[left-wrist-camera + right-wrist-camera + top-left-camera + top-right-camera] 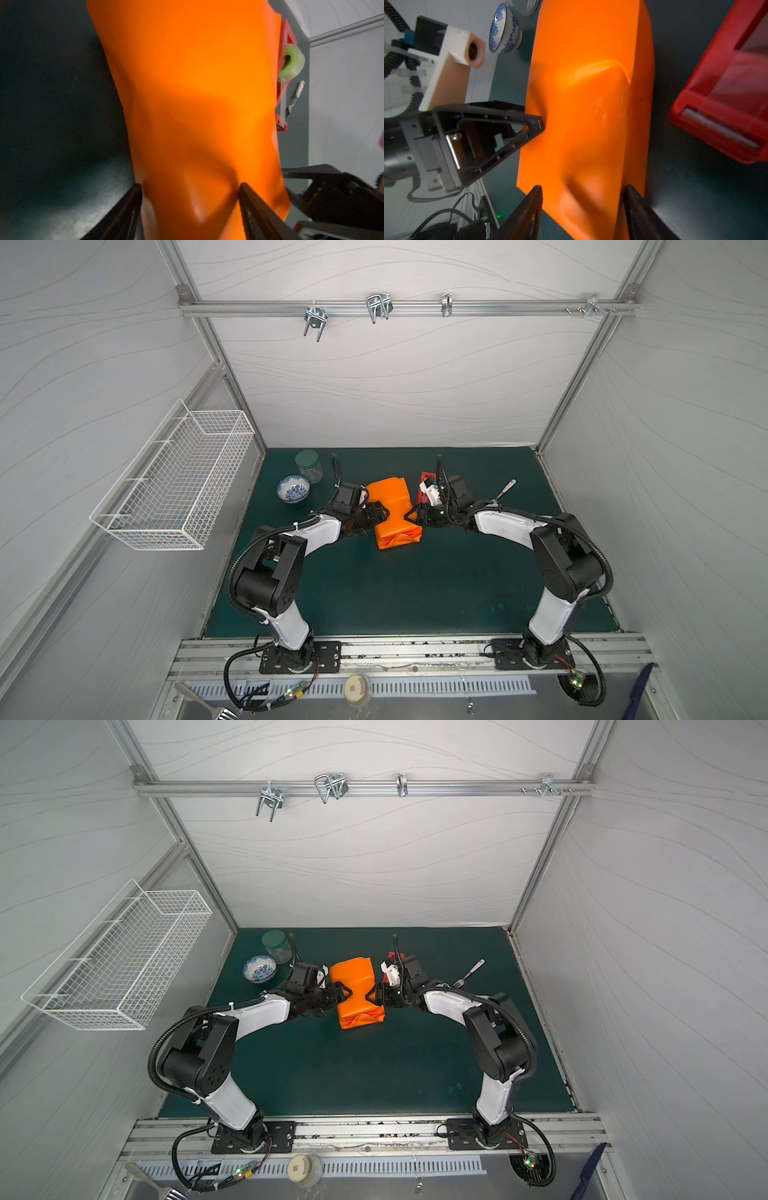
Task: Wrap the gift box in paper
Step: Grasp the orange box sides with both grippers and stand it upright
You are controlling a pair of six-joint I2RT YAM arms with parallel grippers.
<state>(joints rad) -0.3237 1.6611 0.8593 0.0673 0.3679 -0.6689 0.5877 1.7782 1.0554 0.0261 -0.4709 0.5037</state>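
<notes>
The paper point(392, 506) lies between my two grippers as a box-shaped orange parcel on the dark green mat point(415, 593). The end nearest my bases is folded into triangular flaps. The gift box is wholly covered and does not show. My left gripper point(190, 190) meets one long side of the parcel and my right gripper point(582, 190) meets the opposite side, tips facing each other across it. On each, the jaws stand partly apart with both fingertips on the sheet, which buckles into a raised crease in the gap. Each seems clamped on the paper, though the close views are blurred. In both top views the parcel keeps its width where I touch it. A red tape dispenser point(724, 104) stands just behind my right gripper, with a fork point(505, 491) farther out. A blue-and-white bowl point(503, 29) and a green-lidded jar point(308, 465) sit beyond my left gripper.
</notes>
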